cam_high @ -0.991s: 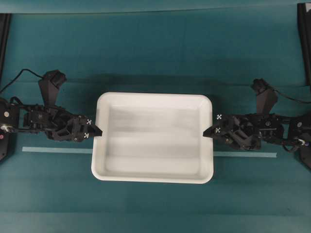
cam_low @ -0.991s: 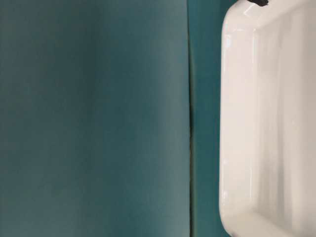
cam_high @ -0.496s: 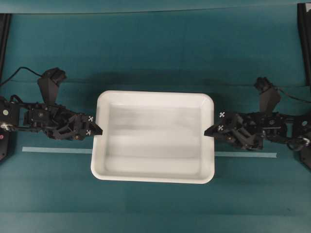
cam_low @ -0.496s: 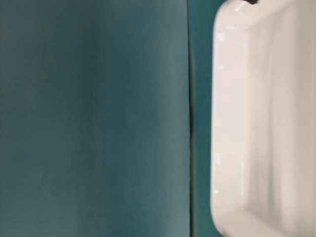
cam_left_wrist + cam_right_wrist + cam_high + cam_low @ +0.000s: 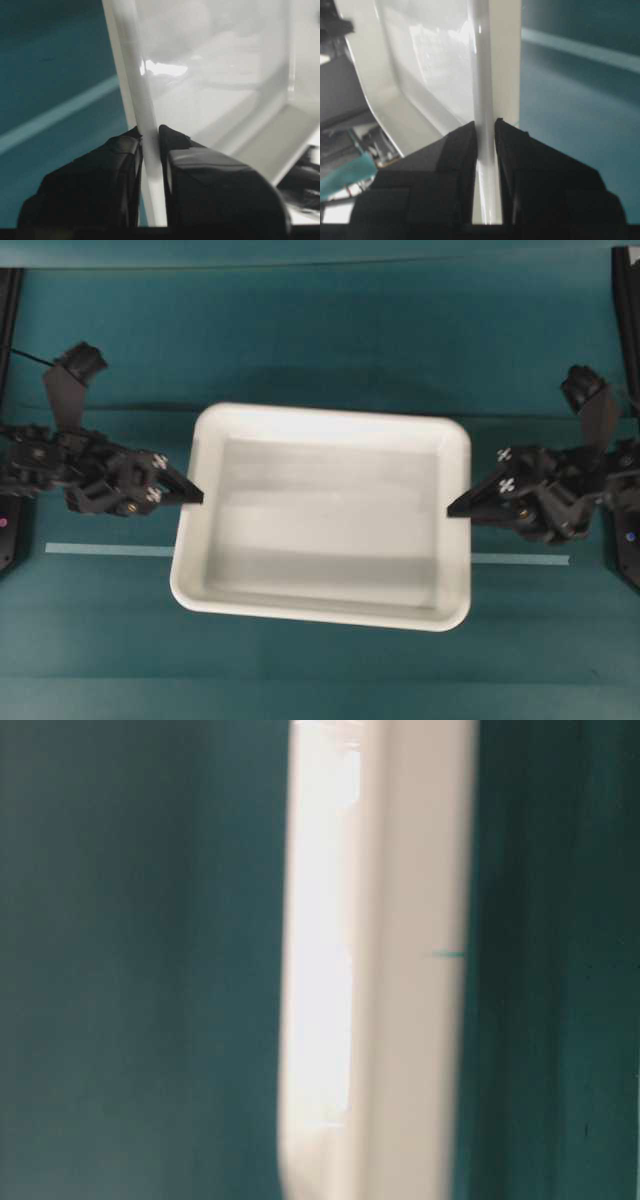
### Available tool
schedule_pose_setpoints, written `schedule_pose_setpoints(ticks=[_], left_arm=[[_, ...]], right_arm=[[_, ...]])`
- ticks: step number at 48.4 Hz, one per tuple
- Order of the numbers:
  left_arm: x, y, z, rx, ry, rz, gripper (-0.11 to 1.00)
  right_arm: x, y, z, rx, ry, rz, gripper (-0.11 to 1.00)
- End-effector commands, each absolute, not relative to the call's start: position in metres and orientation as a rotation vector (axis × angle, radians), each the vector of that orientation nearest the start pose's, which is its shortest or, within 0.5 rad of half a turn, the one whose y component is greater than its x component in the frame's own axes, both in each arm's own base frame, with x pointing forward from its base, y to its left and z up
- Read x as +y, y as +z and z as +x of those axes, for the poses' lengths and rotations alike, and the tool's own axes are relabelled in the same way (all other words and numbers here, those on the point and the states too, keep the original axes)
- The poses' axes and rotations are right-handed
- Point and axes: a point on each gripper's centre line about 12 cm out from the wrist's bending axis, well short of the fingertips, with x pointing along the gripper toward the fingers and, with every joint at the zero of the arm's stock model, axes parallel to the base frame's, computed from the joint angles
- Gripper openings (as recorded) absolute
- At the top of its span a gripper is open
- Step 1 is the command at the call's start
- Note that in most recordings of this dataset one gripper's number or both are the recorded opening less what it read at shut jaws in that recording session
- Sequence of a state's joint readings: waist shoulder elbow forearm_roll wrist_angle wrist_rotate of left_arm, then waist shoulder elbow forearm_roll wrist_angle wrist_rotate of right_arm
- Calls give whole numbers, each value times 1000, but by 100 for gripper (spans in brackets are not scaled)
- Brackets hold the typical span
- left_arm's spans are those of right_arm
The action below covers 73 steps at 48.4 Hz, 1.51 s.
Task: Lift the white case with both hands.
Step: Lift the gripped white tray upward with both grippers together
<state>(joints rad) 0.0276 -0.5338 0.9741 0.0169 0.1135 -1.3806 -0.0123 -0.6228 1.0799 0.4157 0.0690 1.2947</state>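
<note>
The white case (image 5: 320,515) hangs above the teal table, looking larger in the overhead view and slightly tilted. My left gripper (image 5: 197,497) is shut on the rim of its left side, one finger inside the wall and one outside. In the left wrist view that rim (image 5: 145,125) runs between the black fingertips (image 5: 172,137). My right gripper (image 5: 453,510) is shut on the right rim in the same way; the right wrist view shows the rim (image 5: 485,100) pinched between its fingers (image 5: 507,132). In the table-level view the case (image 5: 380,960) is a blurred white band.
A pale tape line (image 5: 110,550) runs across the teal table surface (image 5: 320,340) under the case. Black frame posts (image 5: 625,320) stand at the far left and right edges. A dark shadow lies on the table beyond the case.
Both arms have risen with the case, which now looks bigger and tilted from above. The arms have spread outward in view. In the table-level view the case swept from the right edge to the middle.
</note>
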Motion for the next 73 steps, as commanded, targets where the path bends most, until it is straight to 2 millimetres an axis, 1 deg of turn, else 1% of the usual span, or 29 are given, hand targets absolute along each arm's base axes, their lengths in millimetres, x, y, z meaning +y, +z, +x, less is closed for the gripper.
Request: schedule_pose_setpoints(ticks=[1,7,15,28,36,43,49,63,70,73], left_arm=[[6,246,272,406,366,-1348,9],[4,265,269,374,339,-1375,8],[4,286,268,357,326,-1375,8],[4,326,266,304,280,-1381,8],[4,343,267,285,264,-1385,8],[3,359,268,259,241,-1389,8],[3,370,266,259,241,-1389,8],[4,386,258,275,260,-1389,8],[4,398,259,256,245,-1393,8],[4,404,260,245,236,-1392,8]], right_arm=[[-5,241,248,384,-408,1670,12],[-9,256,243,398,-409,1663,12],[-9,274,241,392,-384,1666,12],[-8,315,241,339,-302,1667,12],[-8,337,238,311,-263,1666,12],[-8,347,231,303,-250,1668,12],[-9,355,228,306,-252,1667,12],[-11,376,226,265,-219,1664,12],[-11,386,226,247,-199,1665,12],[-11,394,225,231,-184,1664,12]])
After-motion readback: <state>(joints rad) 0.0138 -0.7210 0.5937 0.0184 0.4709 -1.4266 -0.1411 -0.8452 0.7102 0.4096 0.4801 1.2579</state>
